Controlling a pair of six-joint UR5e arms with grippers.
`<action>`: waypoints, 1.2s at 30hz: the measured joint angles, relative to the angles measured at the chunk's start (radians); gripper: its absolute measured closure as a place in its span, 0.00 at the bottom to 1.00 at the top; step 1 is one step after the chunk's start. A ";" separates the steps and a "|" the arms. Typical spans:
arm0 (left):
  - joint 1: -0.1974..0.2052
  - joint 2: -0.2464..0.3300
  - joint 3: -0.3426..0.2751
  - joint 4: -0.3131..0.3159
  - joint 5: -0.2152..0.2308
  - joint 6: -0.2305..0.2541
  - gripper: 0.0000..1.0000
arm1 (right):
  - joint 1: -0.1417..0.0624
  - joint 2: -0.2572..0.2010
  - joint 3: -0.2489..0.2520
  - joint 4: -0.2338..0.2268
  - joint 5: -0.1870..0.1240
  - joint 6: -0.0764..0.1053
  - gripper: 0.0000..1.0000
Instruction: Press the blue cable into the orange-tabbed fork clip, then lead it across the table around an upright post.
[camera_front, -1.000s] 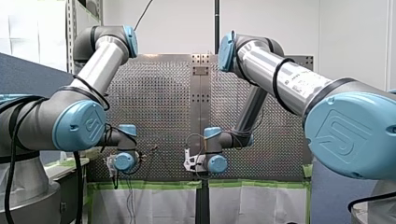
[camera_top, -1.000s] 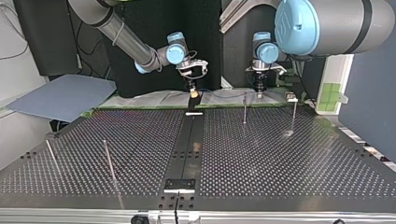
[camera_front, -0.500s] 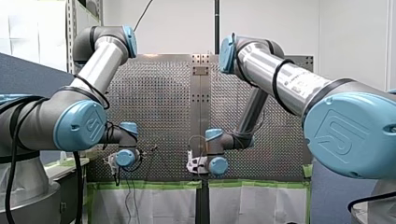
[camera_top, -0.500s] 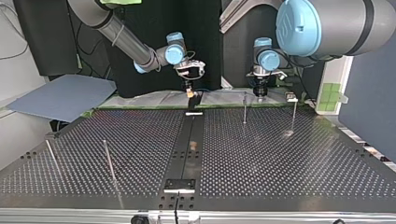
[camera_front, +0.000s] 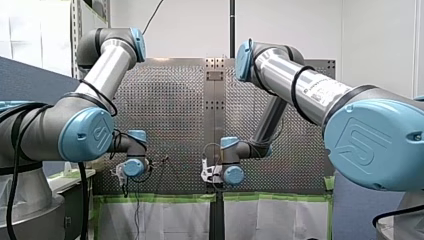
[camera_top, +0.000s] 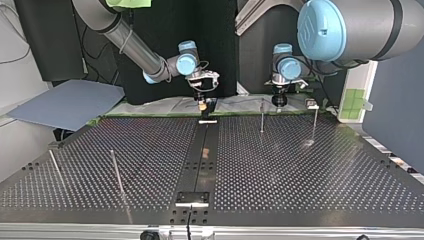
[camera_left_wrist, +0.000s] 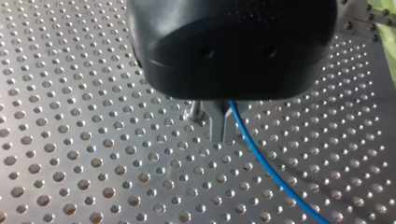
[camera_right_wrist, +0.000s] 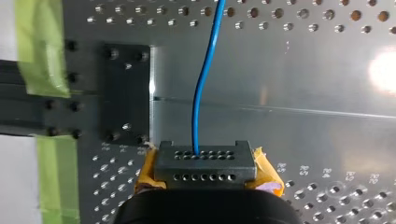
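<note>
Seating seems pending: my left gripper (camera_left_wrist: 219, 133) and right gripper (camera_right_wrist: 205, 161) both pinch the thin blue cable (camera_right_wrist: 201, 93), needing lowering into the fork clip.

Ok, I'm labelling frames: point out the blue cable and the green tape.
blue cable (camera_right_wrist: 201, 86): right wrist view, middle of its visible run.
green tape (camera_right_wrist: 36, 46): right wrist view, middle of one strip.

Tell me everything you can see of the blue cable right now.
The blue cable is thin, smooth and plastic-looking. In the left wrist view it emerges at my left end effector, whose metal fingers look shut on it, and slants away over the perforated table. In the right wrist view it curves gently to my right end effector, vanishing at its grey perforated block.
</note>
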 joint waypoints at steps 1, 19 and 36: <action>0.000 0.000 0.006 -0.007 0.001 0.000 1.00 | 0.000 0.000 -0.005 0.003 0.000 0.000 1.00; 0.015 0.000 0.048 -0.046 0.004 -0.005 1.00 | -0.036 0.000 -0.100 0.049 -0.002 0.005 1.00; 0.014 0.000 0.051 -0.032 -0.054 0.067 0.50 | -0.049 0.000 -0.116 0.069 -0.005 0.002 1.00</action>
